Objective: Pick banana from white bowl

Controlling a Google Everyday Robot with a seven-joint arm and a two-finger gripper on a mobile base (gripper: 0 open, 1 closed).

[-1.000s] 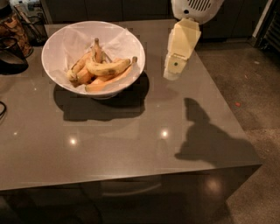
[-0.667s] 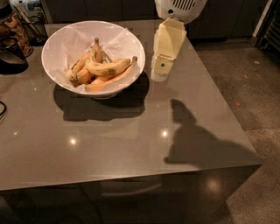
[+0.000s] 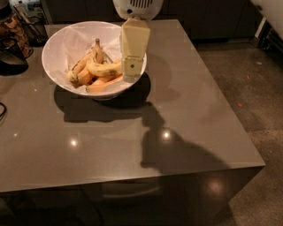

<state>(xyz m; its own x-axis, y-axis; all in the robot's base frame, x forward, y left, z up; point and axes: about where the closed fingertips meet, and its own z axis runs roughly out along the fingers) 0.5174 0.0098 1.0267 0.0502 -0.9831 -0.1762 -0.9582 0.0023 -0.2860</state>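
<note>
The white bowl (image 3: 57,53) stands on the far left part of the grey table and is lined with crinkled white paper. Several bananas lie in it. The yellow banana (image 3: 104,69) lies across the middle, its long stem (image 3: 97,46) pointing up and back. A shorter orange-tinted piece (image 3: 102,84) lies in front of it. My gripper (image 3: 132,76) hangs down from the white arm head (image 3: 137,6) over the bowl's right rim, its tip just at the banana's right end.
The grey table (image 3: 190,123) has its front edge near and its right edge beside a concrete floor (image 3: 252,79). Dark objects (image 3: 13,53) and clutter stand at the far left.
My gripper has moved left from beside the bowl to over its right rim, close to the banana. The bananas and bowl have not moved.
</note>
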